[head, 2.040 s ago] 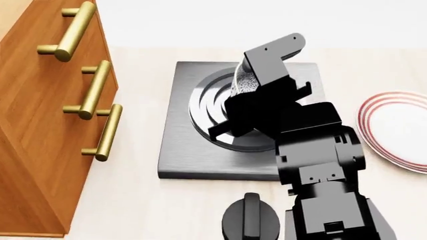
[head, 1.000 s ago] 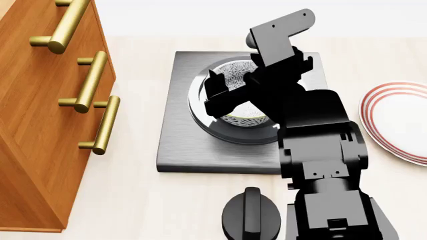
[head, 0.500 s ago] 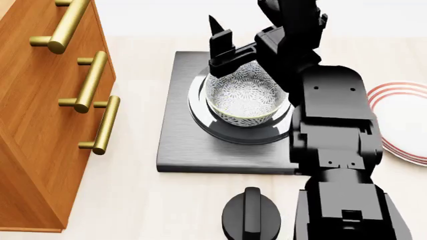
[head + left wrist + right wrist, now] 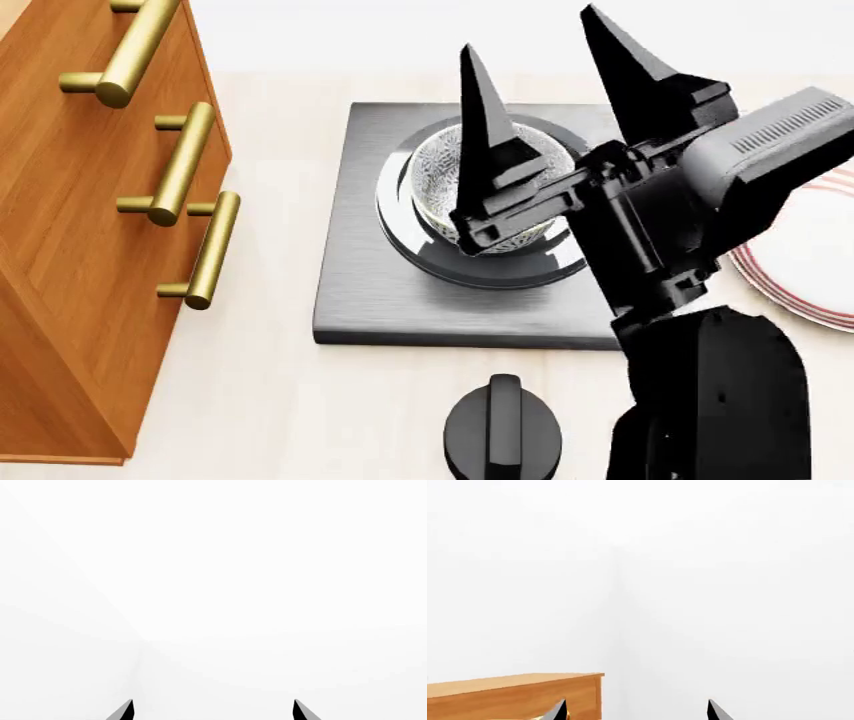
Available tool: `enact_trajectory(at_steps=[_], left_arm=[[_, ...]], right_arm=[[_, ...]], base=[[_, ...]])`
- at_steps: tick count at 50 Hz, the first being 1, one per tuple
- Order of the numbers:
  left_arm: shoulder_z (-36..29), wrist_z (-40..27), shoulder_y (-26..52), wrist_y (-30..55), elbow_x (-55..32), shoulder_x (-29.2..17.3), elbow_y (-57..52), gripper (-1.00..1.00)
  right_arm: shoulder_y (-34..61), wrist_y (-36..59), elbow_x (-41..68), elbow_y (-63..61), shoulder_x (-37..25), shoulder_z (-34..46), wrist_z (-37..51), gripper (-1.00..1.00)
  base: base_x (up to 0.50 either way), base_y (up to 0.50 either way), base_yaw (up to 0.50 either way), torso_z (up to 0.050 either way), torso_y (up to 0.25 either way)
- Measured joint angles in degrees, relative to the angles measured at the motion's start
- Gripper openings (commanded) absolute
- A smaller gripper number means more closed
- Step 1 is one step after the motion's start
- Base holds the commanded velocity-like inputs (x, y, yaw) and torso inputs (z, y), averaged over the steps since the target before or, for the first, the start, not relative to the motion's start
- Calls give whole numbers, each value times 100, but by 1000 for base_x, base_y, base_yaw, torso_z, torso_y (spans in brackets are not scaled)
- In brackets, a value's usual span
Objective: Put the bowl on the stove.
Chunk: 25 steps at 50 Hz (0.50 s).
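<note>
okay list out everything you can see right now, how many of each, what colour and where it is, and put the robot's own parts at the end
bowl: one, white with grey-blue floral pattern, on the burner of the stove, partly behind the right gripper.
stove: one, dark grey square slab with a round ringed burner, middle of the counter.
knob: one, black, round, on the counter in front of the stove.
plate: one, white with red rings, right of the stove, partly hidden by the arm.
cabinet: one, brown wood, left of the stove.
handles: three, brass, on the cabinet front.
counter: one, pale beige, under everything.
right gripper: one, black, open, raised above the bowl, holding nothing.
left gripper: one, black fingertips apart, only a white background ahead.
</note>
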State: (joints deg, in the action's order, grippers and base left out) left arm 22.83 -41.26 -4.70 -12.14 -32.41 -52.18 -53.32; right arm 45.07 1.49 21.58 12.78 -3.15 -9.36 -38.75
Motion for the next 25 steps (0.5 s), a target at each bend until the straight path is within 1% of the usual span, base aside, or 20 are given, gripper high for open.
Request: enact_trajectory(at_steps=[5, 10, 17, 25], left_arm=[[-43, 6, 24, -6, 0, -4, 2, 100], [-54, 7, 35, -7, -7, -10, -5, 100], [-25, -1, 38, -2, -36, -26, -25, 100], [71, -10, 7, 6, -82, -46, -54, 100]], right_arm=[[-859, -219, 829, -990, 60, -323, 11, 100], [-1543, -485, 1632, -1678, 76, -558, 15, 100], [-2223, -832, 2559, -2200, 75, -743, -59, 100], [-2725, -1118, 3420, -2597, 31, -855, -159, 100]], base=[[0, 0, 0, 0, 0], [0, 0, 0, 0, 0], [0, 0, 0, 0, 0], [0, 0, 0, 0, 0]])
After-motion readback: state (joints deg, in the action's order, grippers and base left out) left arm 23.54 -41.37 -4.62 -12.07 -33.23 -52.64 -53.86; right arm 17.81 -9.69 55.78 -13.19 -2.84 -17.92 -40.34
